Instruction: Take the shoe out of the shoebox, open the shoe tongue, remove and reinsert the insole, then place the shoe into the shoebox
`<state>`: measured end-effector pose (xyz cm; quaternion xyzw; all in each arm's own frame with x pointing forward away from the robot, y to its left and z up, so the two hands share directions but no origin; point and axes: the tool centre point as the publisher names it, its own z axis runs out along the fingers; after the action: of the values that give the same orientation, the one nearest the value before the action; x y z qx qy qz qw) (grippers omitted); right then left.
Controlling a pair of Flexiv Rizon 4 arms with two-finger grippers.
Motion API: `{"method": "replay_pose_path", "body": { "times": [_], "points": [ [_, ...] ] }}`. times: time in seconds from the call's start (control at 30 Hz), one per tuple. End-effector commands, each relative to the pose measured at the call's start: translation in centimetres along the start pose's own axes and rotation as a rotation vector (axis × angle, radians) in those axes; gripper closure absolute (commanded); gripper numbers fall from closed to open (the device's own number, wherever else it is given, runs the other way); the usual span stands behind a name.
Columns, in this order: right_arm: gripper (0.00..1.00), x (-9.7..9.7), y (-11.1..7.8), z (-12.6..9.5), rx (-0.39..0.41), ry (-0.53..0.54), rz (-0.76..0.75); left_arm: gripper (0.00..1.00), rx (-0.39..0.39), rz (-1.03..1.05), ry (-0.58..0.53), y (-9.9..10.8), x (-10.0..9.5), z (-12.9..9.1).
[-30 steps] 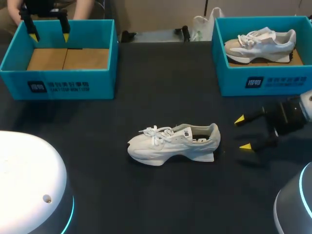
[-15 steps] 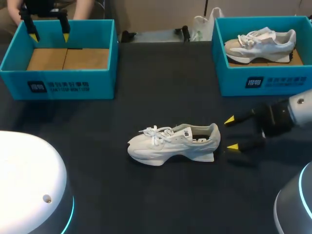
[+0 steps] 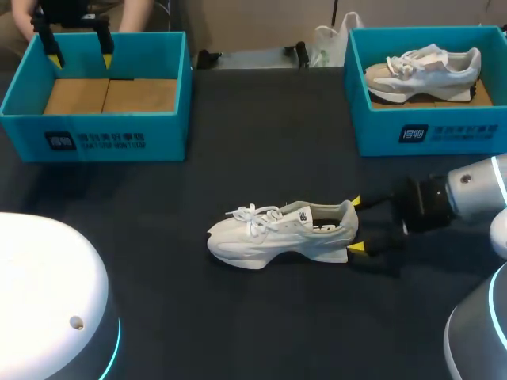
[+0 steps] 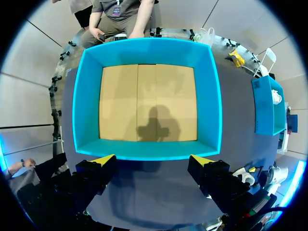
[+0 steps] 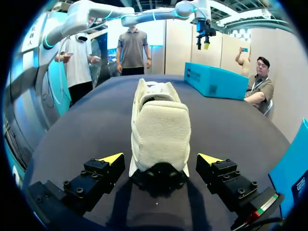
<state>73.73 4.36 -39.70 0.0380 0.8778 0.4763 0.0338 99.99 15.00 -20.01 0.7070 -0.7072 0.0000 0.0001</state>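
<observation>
Evidently the shoe is already out of its box: it stands on its sole on the dark table, just below the middle of the frame, toe to the left and heel to the right. That heel faces my right claw, which I judge is why this arm comes in low and level from the right edge: to steady the shoe from behind while the tongue is worked.

From the wrist, the right claw is spread wide, one yellow tip on each side of the heel of the shoe, with a gap showing at both. It holds nothing.

My left claw hangs at the upper left, over the back wall of the empty box, fingers likewise apart and empty, out of the way.
</observation>
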Motion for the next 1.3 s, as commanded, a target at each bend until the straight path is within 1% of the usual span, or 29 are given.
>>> {"method": "replay_pose_path", "body": {
  "times": [0.03, 0.23, 0.6, 0.9, 0.93, 0.97, 1.0, 1.07, 1.1, 1.3],
  "points": [
    [0.0, -0.1, -0.1, 1.5, -0.011, -0.001, 0.003, 0.0, 0.0, 0.0, 0.0, 0.0, 0.0, 0.0],
    [0.0, 0.1, 0.0, 2.5, -0.03, 0.006, 0.004, 0.0, 0.0, 0.0, 0.0, 0.0, 0.0, 0.0],
    [0.0, -0.4, 0.0, 4.3, -0.06, 0.022, 0.0, 0.0, 0.0, 0.0, 0.0, 0.0, 0.0, 0.0],
    [0.0, -0.6, 0.0, 5.3, -0.08, 0.051, -0.007, 0.0, 0.0, 0.0, 0.0, 0.0, 0.0, 0.0],
    [0.26, -0.6, -0.1, 5.4, -0.083, 0.054, -0.007, 0.0, 0.0, 0.0, 0.0, 0.0, 0.0, 0.0],
    [0.49, -0.5, -0.2, 5.4, -0.084, 0.056, -0.006, 0.0, 0.0, 0.0, 0.0, 0.0, 0.0, 0.0],
    [0.6, -0.5, -0.2, 5.5, -0.085, 0.057, -0.006, 0.0, 0.0, 0.0, 0.0, 0.0, 0.0, 0.0],
    [0.95, -0.4, -0.4, 5.5, -0.091, 0.064, -0.006, 0.0, 0.0, 0.0, 0.0, 0.0, 0.0, 0.0],
    [1.0, -0.4, -0.4, 5.6, -0.094, 0.069, -0.007, 0.0, 0.0, 0.0, 0.0, 0.0, 0.0, 0.0],
    [1.0, -0.2, -0.6, 5.7, -0.097, 0.074, -0.002, 0.0, 0.0, 0.0, 0.0, 0.0, 0.0, 0.0]
  ]
}}
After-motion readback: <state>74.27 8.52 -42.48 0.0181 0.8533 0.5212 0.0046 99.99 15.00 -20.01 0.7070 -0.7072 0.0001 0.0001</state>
